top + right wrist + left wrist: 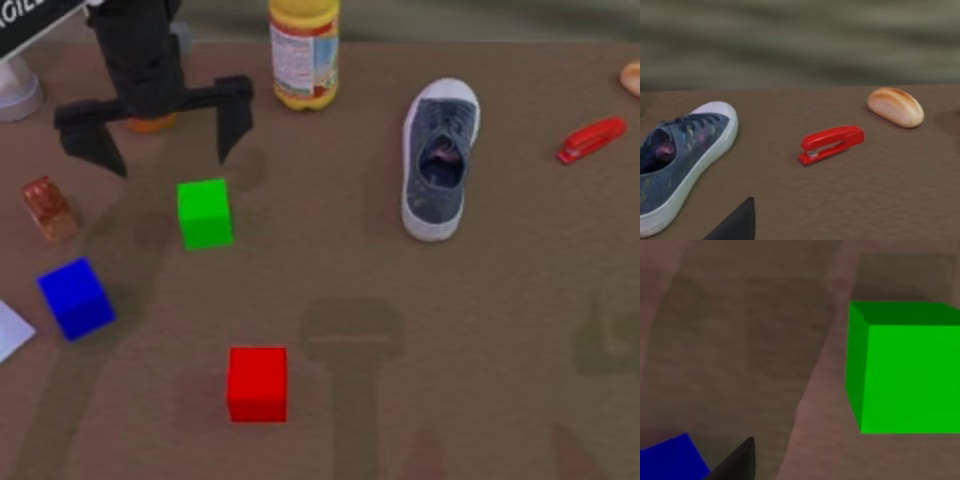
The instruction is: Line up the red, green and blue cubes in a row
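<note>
1. Nothing is in a row yet. The green cube (204,212), the blue cube (75,297) and the red cube (257,383) lie well apart on the left half of the table (480,340), stepping in a loose zigzag toward its near edge

2. The left gripper (157,128) hangs above the table toward the far side, just beyond the green cube, with its fingers spread wide and nothing between them. In the left wrist view the green cube (905,367) fills one side, a corner of the blue cube (670,460) shows at the edge, and one dark fingertip (737,462) pokes in – touching neither

3. The right gripper is out of the top view; its wrist camera looks across the shoe (680,165), the red stapler (831,144) and a bread roll (895,106). Only one fingertip (737,222) shows, so I cannot tell how its fingers stand

4. My judgement – the task is at its start. All three cubes remain to be brought into line, and the green one looks the likeliest first pick for the left arm

5. The speckled brownish block (48,208), the yellow bottle (304,52) and the shoe (438,158) stand clear of the cubes
</note>
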`<state>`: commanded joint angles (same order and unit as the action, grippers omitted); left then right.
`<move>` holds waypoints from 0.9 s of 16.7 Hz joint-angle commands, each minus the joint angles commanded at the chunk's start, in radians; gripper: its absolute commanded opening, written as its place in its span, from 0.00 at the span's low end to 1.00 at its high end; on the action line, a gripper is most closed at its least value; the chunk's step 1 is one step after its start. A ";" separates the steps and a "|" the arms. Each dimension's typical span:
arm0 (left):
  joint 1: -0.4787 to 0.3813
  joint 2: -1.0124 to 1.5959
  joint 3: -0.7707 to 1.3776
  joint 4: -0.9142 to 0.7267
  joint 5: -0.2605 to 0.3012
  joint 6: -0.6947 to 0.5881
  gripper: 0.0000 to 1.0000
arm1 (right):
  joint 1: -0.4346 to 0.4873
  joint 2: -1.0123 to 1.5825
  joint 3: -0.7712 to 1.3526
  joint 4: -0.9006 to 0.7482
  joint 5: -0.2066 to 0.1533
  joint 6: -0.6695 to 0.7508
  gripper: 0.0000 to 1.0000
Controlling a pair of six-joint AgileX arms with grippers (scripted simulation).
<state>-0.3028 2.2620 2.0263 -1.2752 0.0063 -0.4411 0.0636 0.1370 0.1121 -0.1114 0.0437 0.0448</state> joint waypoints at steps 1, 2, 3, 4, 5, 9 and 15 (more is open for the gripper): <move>-0.006 0.044 0.048 -0.024 0.000 -0.010 1.00 | -0.018 -0.043 -0.039 0.037 -0.014 -0.016 1.00; -0.011 0.078 0.084 -0.041 -0.001 -0.017 1.00 | -0.033 -0.081 -0.069 0.067 -0.025 -0.029 1.00; -0.015 0.106 0.112 -0.055 -0.001 -0.023 1.00 | -0.044 -0.110 -0.092 0.090 -0.035 -0.037 1.00; -0.017 0.123 0.129 -0.063 -0.001 -0.027 1.00 | -0.051 -0.128 -0.106 0.105 -0.041 -0.043 1.00; -0.019 0.131 0.138 -0.067 -0.001 -0.028 1.00 | -0.054 -0.137 -0.112 0.111 -0.044 -0.045 1.00; -0.019 0.131 0.138 -0.067 -0.001 -0.028 1.00 | -0.054 -0.137 -0.112 0.111 -0.044 -0.045 1.00; -0.016 0.151 0.042 0.049 -0.001 -0.025 1.00 | -0.054 -0.137 -0.112 0.111 -0.044 -0.045 1.00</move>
<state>-0.3187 2.4125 2.0680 -1.2263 0.0054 -0.4664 0.0100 0.0000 0.0000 0.0000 0.0000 0.0000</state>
